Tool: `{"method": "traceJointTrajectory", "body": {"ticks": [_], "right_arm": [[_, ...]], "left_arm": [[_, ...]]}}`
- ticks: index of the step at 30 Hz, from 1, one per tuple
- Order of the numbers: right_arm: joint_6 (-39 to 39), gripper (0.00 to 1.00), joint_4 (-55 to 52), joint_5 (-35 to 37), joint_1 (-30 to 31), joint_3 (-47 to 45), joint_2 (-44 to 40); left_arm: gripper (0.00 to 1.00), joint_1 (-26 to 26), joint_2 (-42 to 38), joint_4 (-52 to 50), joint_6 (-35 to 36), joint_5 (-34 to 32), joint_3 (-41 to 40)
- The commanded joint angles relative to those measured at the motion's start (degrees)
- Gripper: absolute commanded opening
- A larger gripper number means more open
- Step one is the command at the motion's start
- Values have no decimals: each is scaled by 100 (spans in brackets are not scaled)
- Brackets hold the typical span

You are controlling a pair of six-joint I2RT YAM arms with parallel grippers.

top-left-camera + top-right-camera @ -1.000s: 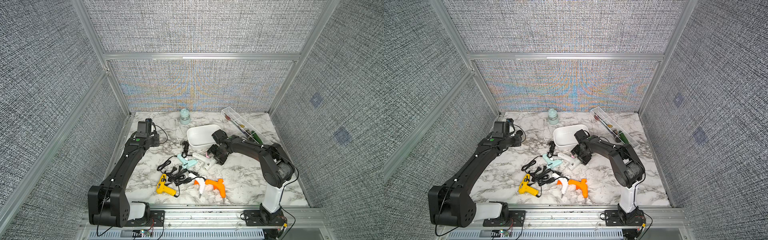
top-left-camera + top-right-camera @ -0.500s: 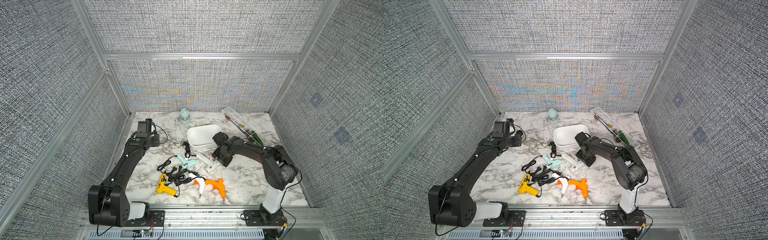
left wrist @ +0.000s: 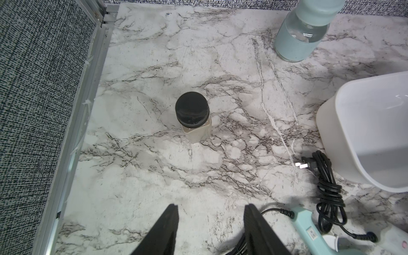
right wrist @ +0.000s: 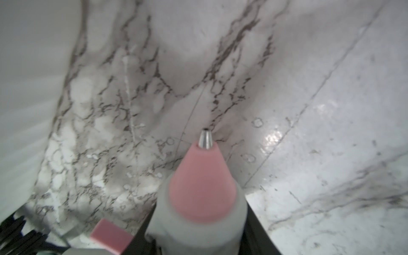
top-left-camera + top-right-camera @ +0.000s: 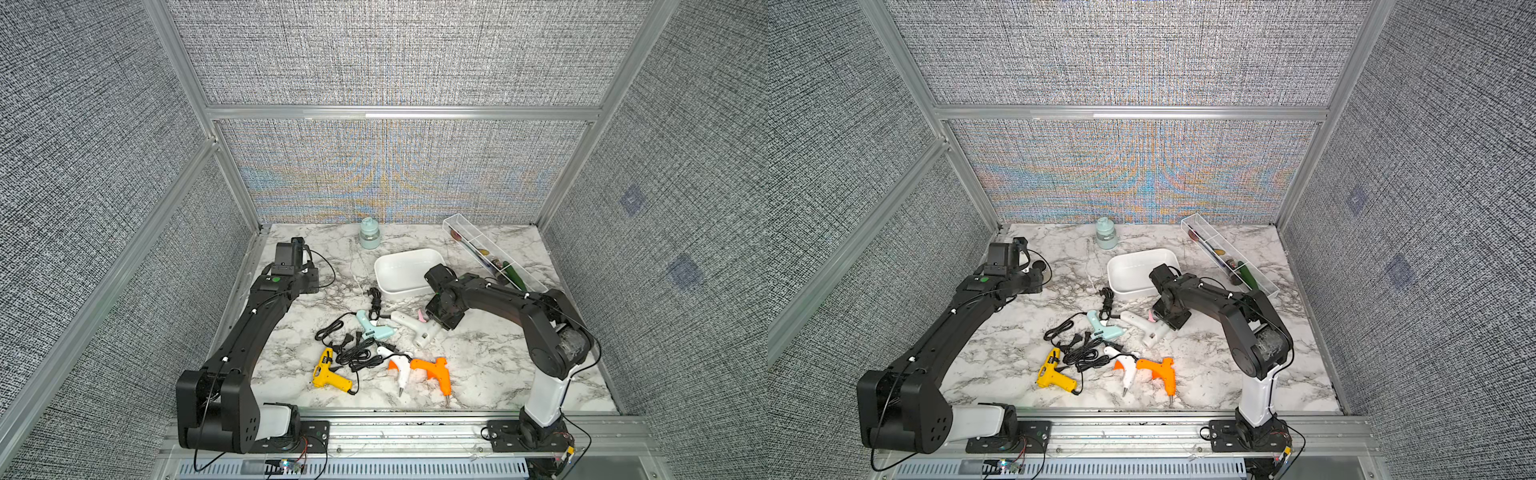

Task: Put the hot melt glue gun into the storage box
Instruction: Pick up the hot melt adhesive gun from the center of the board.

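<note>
White glue gun with pink nozzle (image 5: 415, 326) lies flat on the marble surface (image 5: 478, 361), just in front of the storage box (image 5: 399, 272); the box holds nothing. Long axis runs toward the right gripper (image 5: 432, 320), nozzle end at its fingers. In the right wrist view the gun's barrel (image 4: 199, 198) sits between the dark fingers (image 4: 254, 218), nozzle pointing away from the camera; they appear closed against the barrel, gun not yet lifted. Right arm is much nearer. Left gripper (image 3: 210, 229) hovers well apart, fingers parted, holding nothing.
</note>
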Motion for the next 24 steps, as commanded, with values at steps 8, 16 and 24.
{"method": "traceJointTrajectory", "body": {"ticks": [8,16,24], "right_arm": [[-3767,20,-1193,491,-95,2092,-276],[-5328,23,-1801,1296,-222,4198,0],[-6007,23,-1155,1917,-296,5284,636]], "left_arm": [[54,-5,11,-40,54,-34,49],[54,-7,96,12,15,14,41],[54,-7,40,21,6,-15,14]]}}
